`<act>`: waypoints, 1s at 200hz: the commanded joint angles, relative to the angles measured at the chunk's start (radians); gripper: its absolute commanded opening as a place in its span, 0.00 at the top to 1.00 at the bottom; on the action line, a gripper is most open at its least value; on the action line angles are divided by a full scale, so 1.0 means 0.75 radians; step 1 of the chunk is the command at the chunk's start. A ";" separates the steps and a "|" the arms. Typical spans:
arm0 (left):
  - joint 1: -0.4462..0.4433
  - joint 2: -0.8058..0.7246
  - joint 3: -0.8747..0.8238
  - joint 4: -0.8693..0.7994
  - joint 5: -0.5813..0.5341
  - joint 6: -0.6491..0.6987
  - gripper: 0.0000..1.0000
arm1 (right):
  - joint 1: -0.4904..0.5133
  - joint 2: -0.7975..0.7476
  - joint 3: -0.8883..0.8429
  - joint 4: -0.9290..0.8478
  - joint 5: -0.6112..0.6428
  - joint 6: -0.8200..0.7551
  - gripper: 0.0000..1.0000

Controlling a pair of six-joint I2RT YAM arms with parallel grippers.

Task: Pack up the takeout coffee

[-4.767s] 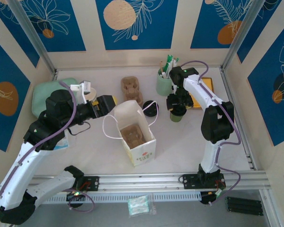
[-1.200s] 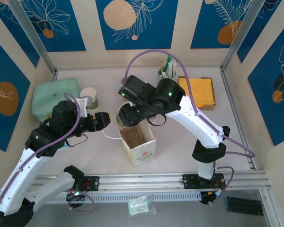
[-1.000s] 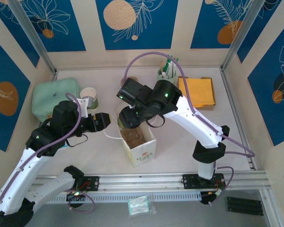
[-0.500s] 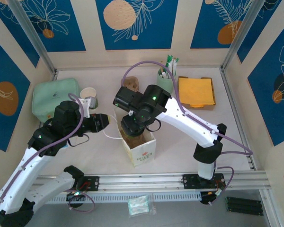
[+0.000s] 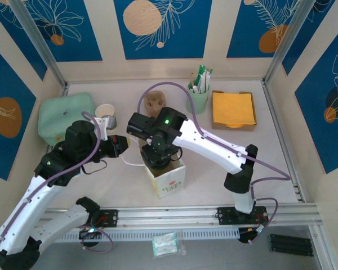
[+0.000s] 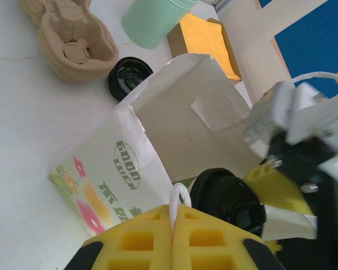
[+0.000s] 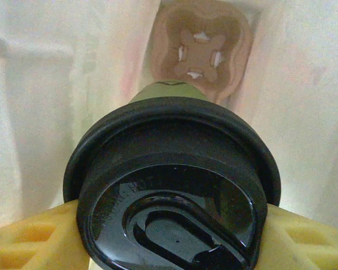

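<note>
Gloss catches on the round black plastic lid of the takeout coffee [image 7: 174, 197], a small paper cup with dull green sides. It is gripped from both sides by the yellow honeycombed pads of the right gripper [image 7: 170, 242], down inside the white flower-printed paper bag [image 6: 110, 174] and over a brown moulded-pulp cup carrier [image 7: 200, 48] on the bag's floor. The left gripper [image 6: 172, 239] is closed on the bag's thin white cord handle [image 6: 179, 198].
</note>
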 commanded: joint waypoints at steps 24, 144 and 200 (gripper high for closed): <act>-0.008 -0.040 -0.021 0.013 0.005 -0.007 1.00 | -0.062 -0.020 -0.149 -0.076 -0.053 -0.023 0.39; -0.008 -0.103 -0.096 0.114 0.020 -0.107 1.00 | -0.223 0.071 0.022 -0.082 0.039 -0.132 0.41; -0.007 -0.094 -0.103 0.147 0.022 -0.109 1.00 | -0.105 0.140 0.211 -0.205 0.054 -0.066 0.41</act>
